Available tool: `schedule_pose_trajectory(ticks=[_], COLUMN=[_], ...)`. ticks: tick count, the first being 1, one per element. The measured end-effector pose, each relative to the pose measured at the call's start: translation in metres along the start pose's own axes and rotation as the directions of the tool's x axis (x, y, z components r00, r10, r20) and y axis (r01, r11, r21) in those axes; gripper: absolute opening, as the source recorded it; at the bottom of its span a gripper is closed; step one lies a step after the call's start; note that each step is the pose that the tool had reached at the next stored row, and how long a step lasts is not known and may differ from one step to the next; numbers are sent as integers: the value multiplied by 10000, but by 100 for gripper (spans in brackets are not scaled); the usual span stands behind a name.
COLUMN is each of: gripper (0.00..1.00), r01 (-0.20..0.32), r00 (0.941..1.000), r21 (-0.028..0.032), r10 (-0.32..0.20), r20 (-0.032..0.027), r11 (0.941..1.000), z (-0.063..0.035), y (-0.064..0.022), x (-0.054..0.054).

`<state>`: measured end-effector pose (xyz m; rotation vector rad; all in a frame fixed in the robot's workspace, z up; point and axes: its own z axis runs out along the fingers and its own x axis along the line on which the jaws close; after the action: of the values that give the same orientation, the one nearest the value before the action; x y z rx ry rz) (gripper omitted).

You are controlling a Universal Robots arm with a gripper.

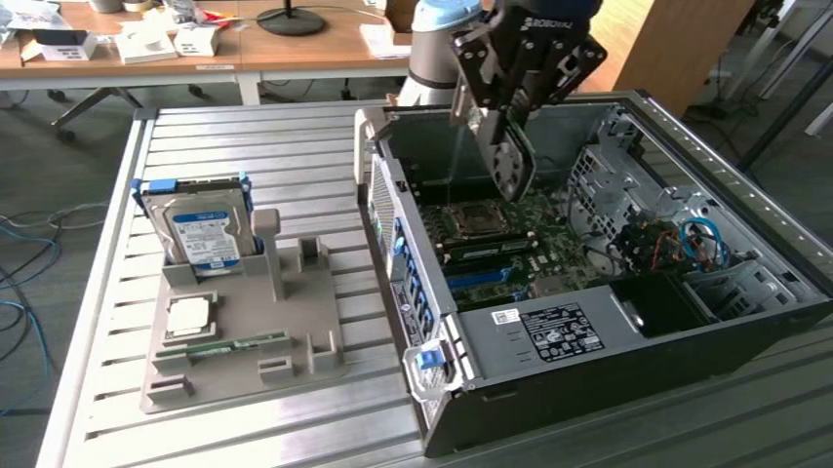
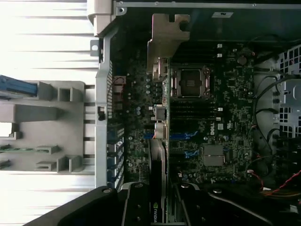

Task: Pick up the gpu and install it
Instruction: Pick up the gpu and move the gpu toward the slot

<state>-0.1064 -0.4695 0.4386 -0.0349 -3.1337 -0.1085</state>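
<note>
The gpu hangs upright above the open computer case, with my gripper shut on its upper end. It is a thin dark card, held over the motherboard near the case's rear wall and not touching the board. In the wrist view the gpu appears edge-on, running out from between my fingers. Its silvery metal bracket points toward the case's rear edge, and the processor socket lies just beside its line.
A grey parts holder lies on the slatted metal table at the exterior view's left. It carries a hard drive, a processor chip and a memory stick. Cables and drive bays crowd the case's right side.
</note>
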Motion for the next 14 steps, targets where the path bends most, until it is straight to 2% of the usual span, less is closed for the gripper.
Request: schedule_pose_trajectory(ticks=[14], gripper=[26], r01=[2], r00=[10000], r21=[-2], r10=[-2], r20=[-2], r11=[10000], z=[-2], y=[12], x=[-552])
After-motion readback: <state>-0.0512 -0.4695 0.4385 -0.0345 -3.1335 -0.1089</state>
